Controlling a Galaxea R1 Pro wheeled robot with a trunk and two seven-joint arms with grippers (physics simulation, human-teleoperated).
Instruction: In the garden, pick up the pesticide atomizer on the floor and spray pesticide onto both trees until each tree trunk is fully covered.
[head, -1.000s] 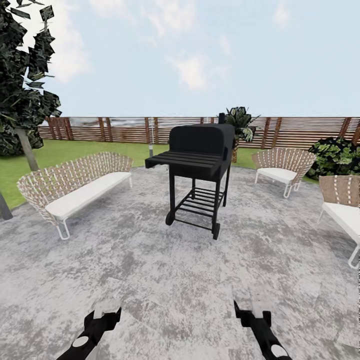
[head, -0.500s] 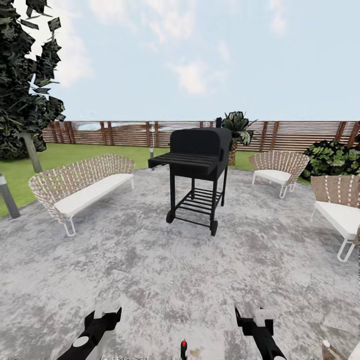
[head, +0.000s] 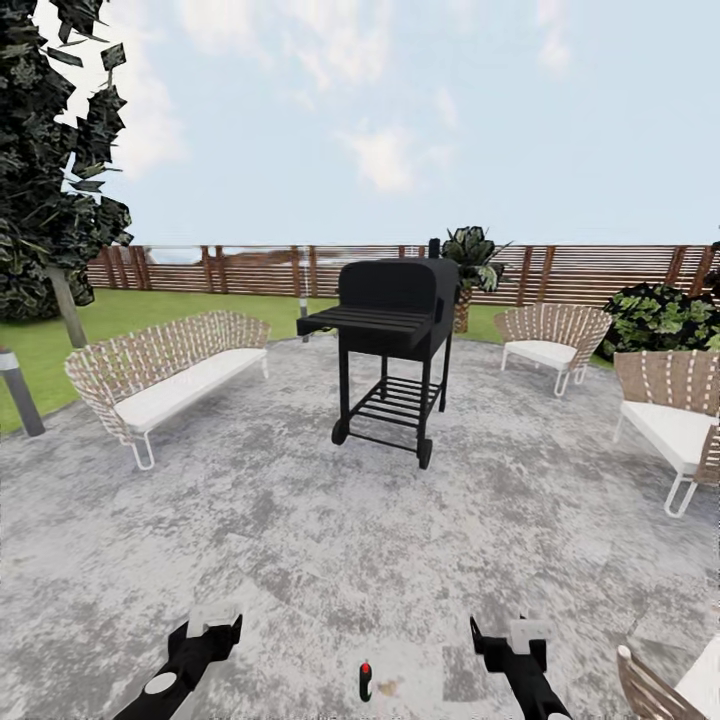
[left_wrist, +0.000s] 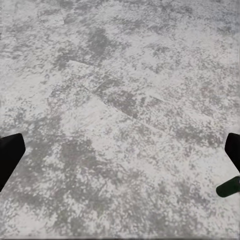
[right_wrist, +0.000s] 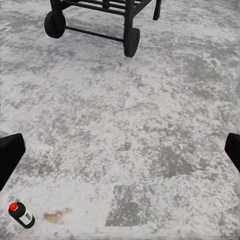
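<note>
On the grey paved patio (head: 300, 540), on which a black grill (head: 392, 345) stands, nothing of the task is done yet: grasping and spraying both trees remain. Both the left gripper (head: 214, 622) and right gripper (head: 510, 632) hang spread and empty. Between them lies the pesticide atomizer (head: 366, 681), a small dark bottle with a red cap.

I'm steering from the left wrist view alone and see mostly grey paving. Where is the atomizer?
Observer: In the head view the atomizer sits on the paving, between the left gripper and the right gripper.
Operator: What does it look like?
Observer: In the right wrist view it is a small dark bottle with a red top.
Operator: Anything ahead of it?
Observer: A black grill on wheels stands farther out on the paving.
</note>
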